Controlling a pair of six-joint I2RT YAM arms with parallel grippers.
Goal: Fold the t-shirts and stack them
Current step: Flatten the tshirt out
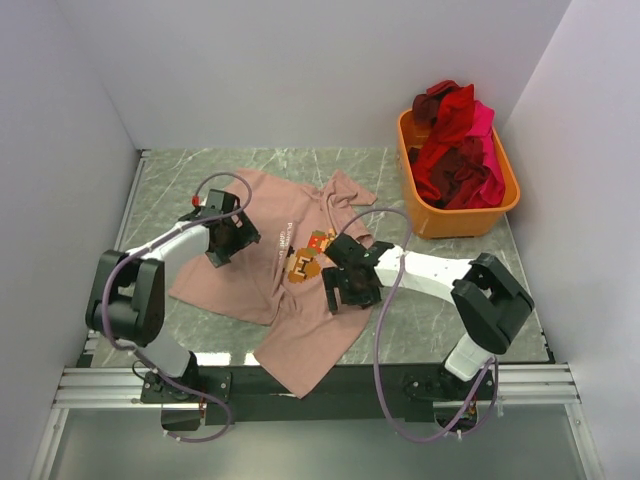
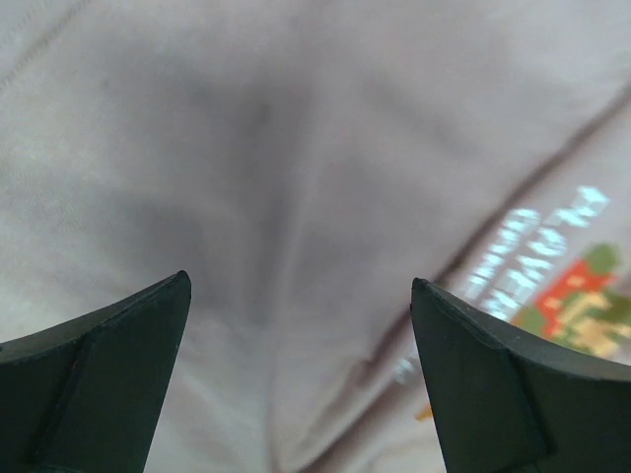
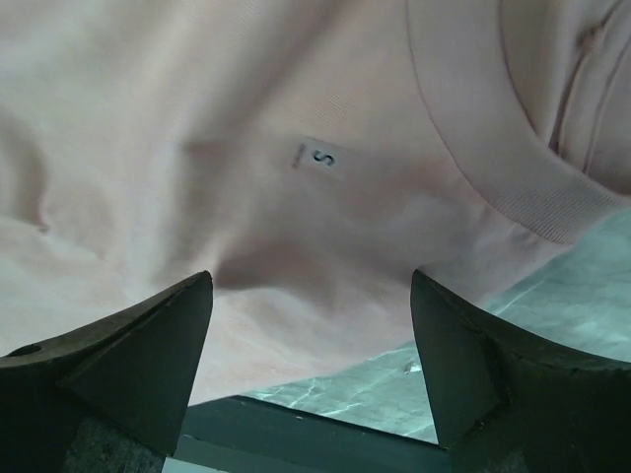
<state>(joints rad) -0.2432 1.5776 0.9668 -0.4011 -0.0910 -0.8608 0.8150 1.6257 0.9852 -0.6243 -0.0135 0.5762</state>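
A dusty pink t-shirt (image 1: 305, 335) lies rumpled and spread across the middle of the table, its cartoon print (image 1: 310, 255) facing up and one corner hanging over the near edge. My left gripper (image 1: 226, 241) hovers open over the shirt's left side. In the left wrist view the open left gripper (image 2: 299, 281) shows only cloth below it, with the print (image 2: 582, 305) to the right. My right gripper (image 1: 344, 282) stands open over the shirt's right part. Below the open right gripper (image 3: 311, 278) lie the size label (image 3: 317, 158) and the collar (image 3: 493, 148). Neither gripper holds anything.
An orange tub (image 1: 455, 222) at the back right holds a heap of red, maroon and hot pink t-shirts (image 1: 455, 145). Green marble tabletop (image 3: 552, 315) shows beside the shirt, and the table's dark near edge (image 3: 296, 434) lies just under my right gripper. White walls close in three sides.
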